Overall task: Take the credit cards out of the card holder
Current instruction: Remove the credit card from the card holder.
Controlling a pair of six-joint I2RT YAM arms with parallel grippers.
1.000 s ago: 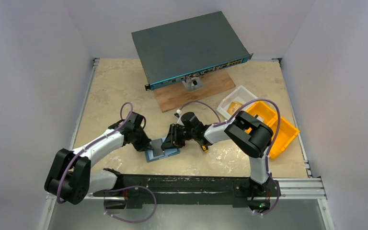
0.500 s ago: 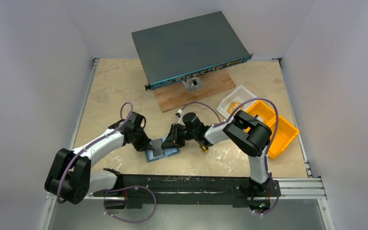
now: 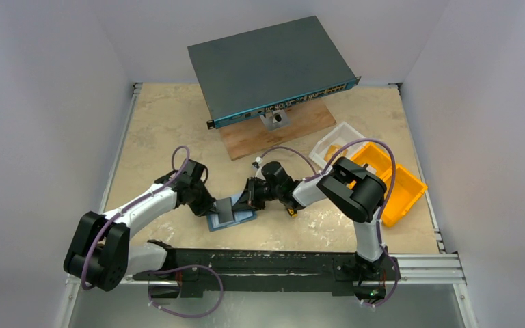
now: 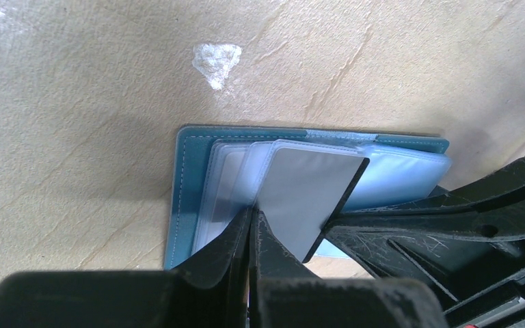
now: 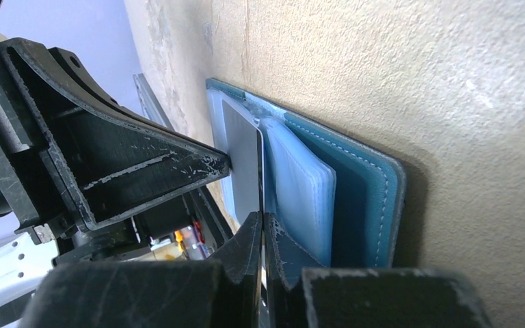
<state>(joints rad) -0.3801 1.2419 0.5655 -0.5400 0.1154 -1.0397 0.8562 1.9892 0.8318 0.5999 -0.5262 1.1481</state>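
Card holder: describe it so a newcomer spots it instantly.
From the grey network switch at the far edge, come nearer to where the left claw and right claw meet. The card holder is the small flat teal-blue wallet open there, a grey card rising from its pale sleeves.

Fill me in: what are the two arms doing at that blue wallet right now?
Both arms are working on the card holder, which lies open on the table. A grey card stands tilted up from its clear sleeves. The right gripper is shut on one edge of that card. The left gripper is shut at the opposite edge, but I can't tell whether it grips card or sleeve. The card looks only partly out.
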